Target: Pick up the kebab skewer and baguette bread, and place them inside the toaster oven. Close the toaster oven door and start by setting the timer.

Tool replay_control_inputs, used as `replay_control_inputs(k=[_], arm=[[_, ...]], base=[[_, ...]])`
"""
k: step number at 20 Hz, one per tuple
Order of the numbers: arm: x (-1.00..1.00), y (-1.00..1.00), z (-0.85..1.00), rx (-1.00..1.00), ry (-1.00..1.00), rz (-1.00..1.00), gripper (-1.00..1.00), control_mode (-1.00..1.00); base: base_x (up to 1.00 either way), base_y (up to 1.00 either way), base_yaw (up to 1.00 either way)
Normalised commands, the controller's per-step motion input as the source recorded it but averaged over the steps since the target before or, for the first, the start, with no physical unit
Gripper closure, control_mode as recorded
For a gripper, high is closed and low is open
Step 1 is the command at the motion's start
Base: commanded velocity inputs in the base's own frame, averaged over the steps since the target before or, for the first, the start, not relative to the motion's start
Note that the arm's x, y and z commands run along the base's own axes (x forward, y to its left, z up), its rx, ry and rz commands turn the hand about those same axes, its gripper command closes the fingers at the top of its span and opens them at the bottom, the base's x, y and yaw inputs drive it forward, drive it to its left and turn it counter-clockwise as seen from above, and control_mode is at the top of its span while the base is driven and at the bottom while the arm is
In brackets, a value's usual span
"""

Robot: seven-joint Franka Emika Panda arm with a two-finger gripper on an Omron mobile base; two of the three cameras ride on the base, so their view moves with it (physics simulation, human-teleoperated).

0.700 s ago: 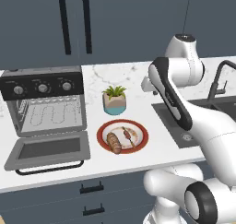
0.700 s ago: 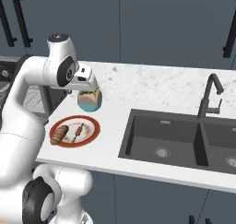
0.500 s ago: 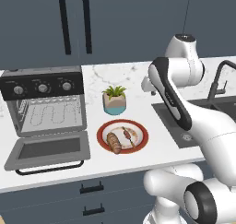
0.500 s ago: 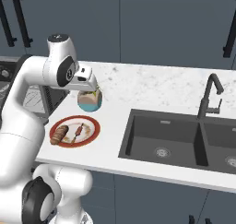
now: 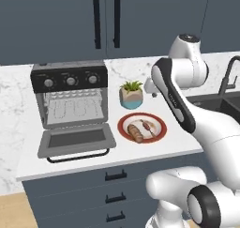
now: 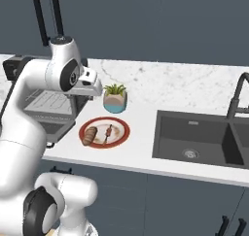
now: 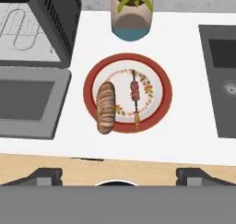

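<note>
The kebab skewer (image 7: 135, 97) and the baguette bread (image 7: 105, 107) lie side by side on a red-rimmed plate (image 7: 159, 71), bread on the left. The same plate (image 5: 125, 126) sits on the counter right of the toaster oven (image 5: 70, 79), with the baguette bread (image 5: 135, 133) and kebab skewer (image 5: 148, 126) on it. The toaster oven door (image 5: 77, 140) hangs open and flat, showing the wire rack (image 5: 75, 110). My gripper (image 7: 119, 176) hovers open high above the plate's near edge, holding nothing. In the left base view the gripper (image 5: 152, 92) hangs over the counter beside the plant.
A small potted plant (image 5: 131, 94) stands just behind the plate. A dark sink (image 6: 194, 138) with a black faucet (image 6: 238, 96) lies to the right. The counter's front edge runs close to the plate. Dark cabinets rise behind.
The whole picture has shifted to the right in both base views, so the base has moved left. Plate, food and oven keep their places on the counter; the gripper stays open.
</note>
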Motion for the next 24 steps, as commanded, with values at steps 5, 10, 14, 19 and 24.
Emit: replay_control_inputs(k=[5, 10, 14, 19, 24], arm=[[0.00, 0.00, 0.00, 0.00, 0.00, 0.00, -1.00, 1.00], [0.00, 0.00, 0.00, 0.00, 0.00, 0.00, -1.00, 1.00], [0.00, 0.00, 0.00, 0.00, 0.00, 0.00, -1.00, 1.00], [0.00, 0.00, 0.00, 0.00, 0.00, 0.00, -1.00, 1.00], [0.00, 0.00, 0.00, 0.00, 0.00, 0.00, -1.00, 1.00]], base=[[0.22, 0.23, -0.07], [0.45, 0.22, -0.07], [0.44, 0.41, -0.05], [0.44, 0.16, 0.00], [0.53, 0.02, 0.02]])
